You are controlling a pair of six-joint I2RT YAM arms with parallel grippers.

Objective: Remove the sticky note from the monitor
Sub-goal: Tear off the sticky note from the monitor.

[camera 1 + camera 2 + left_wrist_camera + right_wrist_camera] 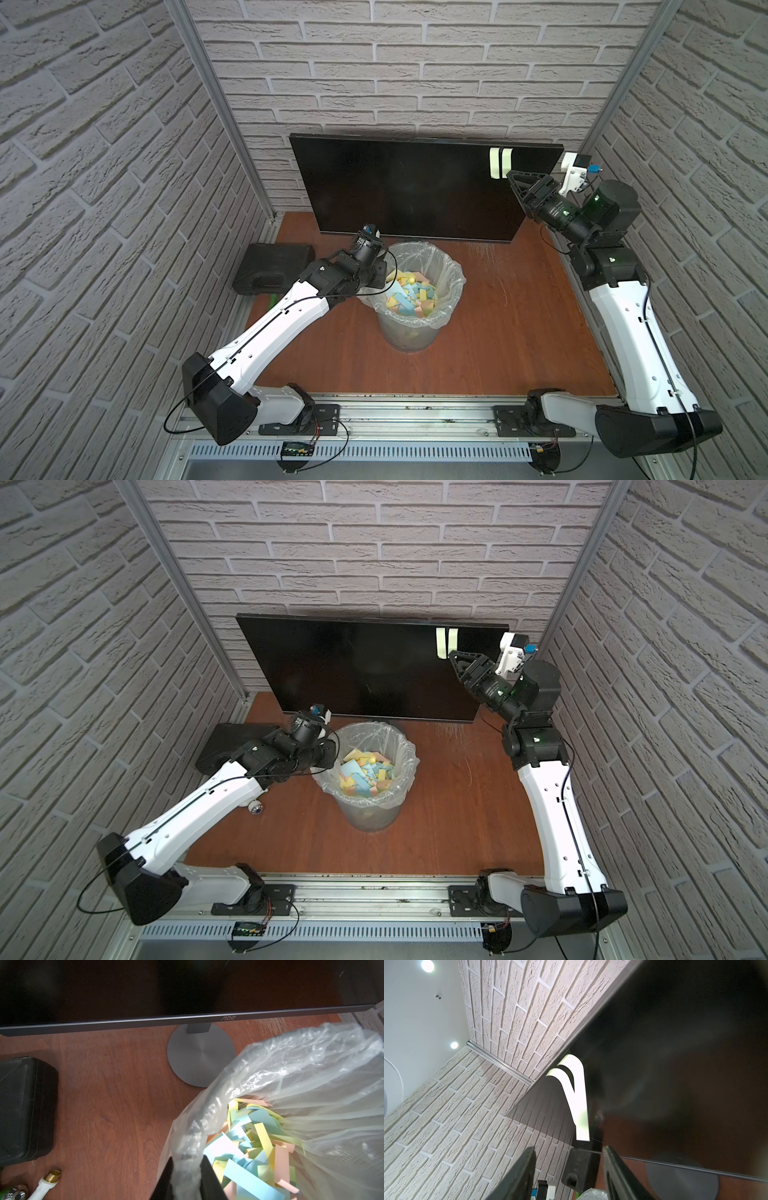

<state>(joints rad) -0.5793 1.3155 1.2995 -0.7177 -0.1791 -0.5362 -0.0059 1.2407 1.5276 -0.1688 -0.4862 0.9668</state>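
Observation:
The monitor [415, 187] [365, 667] stands at the back of the table, its screen dark. Two pale yellow sticky notes are stuck side by side near its upper right corner. The notes' lower ends curl off the screen. My right gripper [510, 176] [452, 656] [569, 1148] is open just below the right note's free end, with nothing between its fingers. My left gripper [188, 1159] is shut on the clear plastic liner [291, 1076] at the bin's left rim.
A bin [409, 338] [374, 812] holding several coloured paper strips stands in front of the monitor's round base [199, 1055]. A black plastic case [274, 268] [25, 1109] lies at the left. A white fitting with a brass end [48, 1180] lies near it.

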